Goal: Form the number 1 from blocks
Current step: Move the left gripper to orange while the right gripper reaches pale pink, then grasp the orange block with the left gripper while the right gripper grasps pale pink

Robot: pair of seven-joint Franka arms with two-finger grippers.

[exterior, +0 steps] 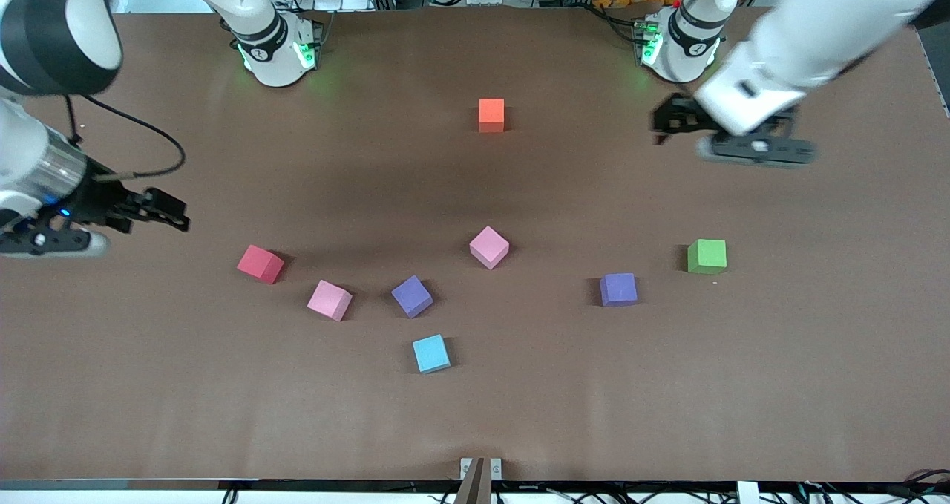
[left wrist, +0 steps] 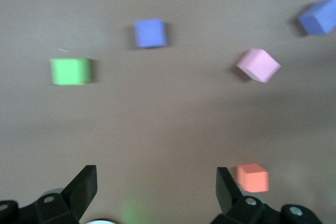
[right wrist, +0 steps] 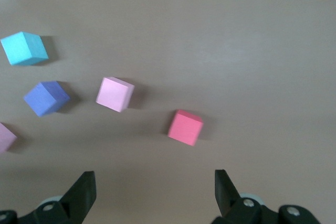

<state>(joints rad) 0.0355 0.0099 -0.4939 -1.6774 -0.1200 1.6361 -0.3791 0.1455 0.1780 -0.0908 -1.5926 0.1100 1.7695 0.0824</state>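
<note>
Eight small foam cubes dot the brown table (exterior: 148, 385): two pink (exterior: 489, 247) (exterior: 329, 300), two purple (exterior: 412, 296) (exterior: 618, 289), one each orange (exterior: 491, 114), red (exterior: 260, 264), light blue (exterior: 431, 353), green (exterior: 706, 256); left gripper (exterior: 672, 122) and right gripper (exterior: 169, 213) hover spread, empty.

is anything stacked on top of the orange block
No. The orange block has a bare top face in the front view and stands alone on the table. Its underside against the table is hidden. Both grippers are open and away from it.

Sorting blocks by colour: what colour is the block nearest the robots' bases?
Orange block, clearest in the front view.
</note>
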